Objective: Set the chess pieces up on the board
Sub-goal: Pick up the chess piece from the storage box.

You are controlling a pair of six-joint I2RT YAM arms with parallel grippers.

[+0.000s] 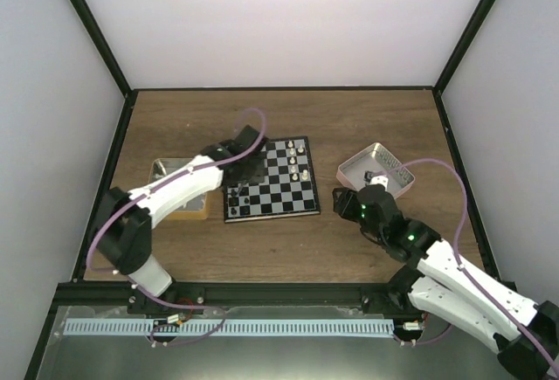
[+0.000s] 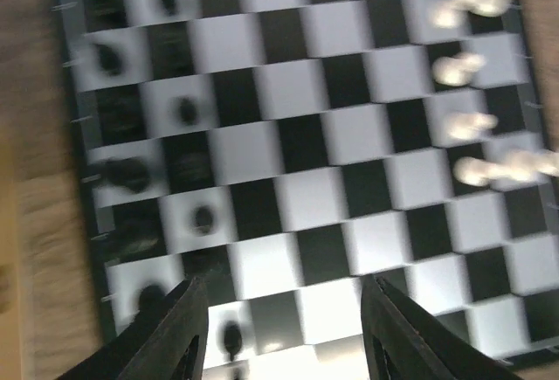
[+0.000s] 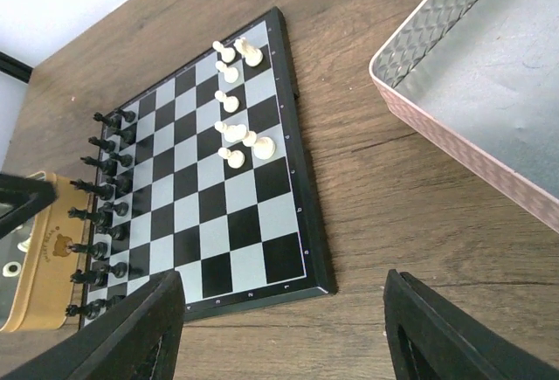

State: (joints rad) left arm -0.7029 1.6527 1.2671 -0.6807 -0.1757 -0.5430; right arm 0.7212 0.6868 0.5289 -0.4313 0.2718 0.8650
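The board (image 3: 229, 223), black and silvery checks inside a dark border, lies mid-frame on the wooden table (image 1: 175, 118). Black pieces (image 3: 90, 190) line its left edge and white pieces (image 3: 232, 130) cluster at its upper right. The left gripper (image 2: 284, 338) hangs over the black side with its fingers parted, and a blurred black piece stands on the board between them. The right gripper (image 3: 284, 332) gapes wide and empty over the wood, just beyond the board's right edge.

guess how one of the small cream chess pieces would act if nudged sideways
The small cream chess pieces look slim over narrow bases, so one would probably tip, then roll. The black and silver checked board looks glossy, so a piece might instead slide.
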